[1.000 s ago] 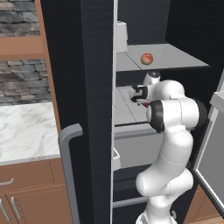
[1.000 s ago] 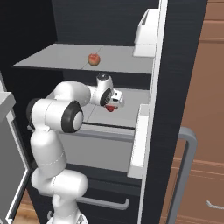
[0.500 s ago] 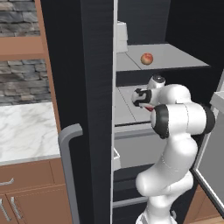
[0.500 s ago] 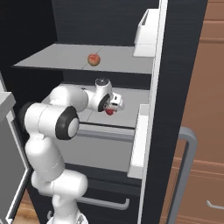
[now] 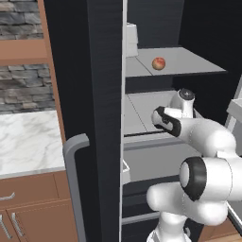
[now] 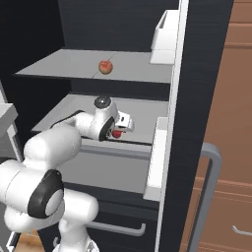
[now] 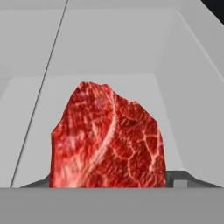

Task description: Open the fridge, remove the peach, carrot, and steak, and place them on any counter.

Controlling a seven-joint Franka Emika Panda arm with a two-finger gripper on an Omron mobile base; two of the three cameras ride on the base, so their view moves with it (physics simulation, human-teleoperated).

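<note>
The fridge (image 5: 90, 94) stands open, its dark doors (image 6: 206, 74) framing light-grey shelves. My gripper (image 6: 118, 129) reaches over the middle shelf (image 6: 142, 110) and is shut on the steak (image 6: 116, 133), a glossy red marbled lump. In the hand view the steak (image 7: 107, 140) stands upright between the dark fingertips (image 7: 178, 178) of the gripper (image 7: 111, 181). The peach (image 5: 159, 63) rests alone on the upper shelf, also in the right base view as the peach (image 6: 105, 66). The carrot is out of view. A stretch of white marble counter (image 5: 28, 142) lies left of the fridge.
A white bin (image 6: 165, 34) hangs high on the door edge, and a lower door bin (image 6: 155, 157) juts out beside the shelf. Grey bar handles (image 5: 71, 156) (image 6: 211, 162) stick out toward me. A grey drawer front (image 6: 113, 167) sits under the shelf; wooden cabinets (image 6: 231, 123) are at right.
My elbow has swung outward and the forearm has dropped lower. The hand has shifted slightly left and down over the middle shelf, the steak staying with it. The peach has not moved.
</note>
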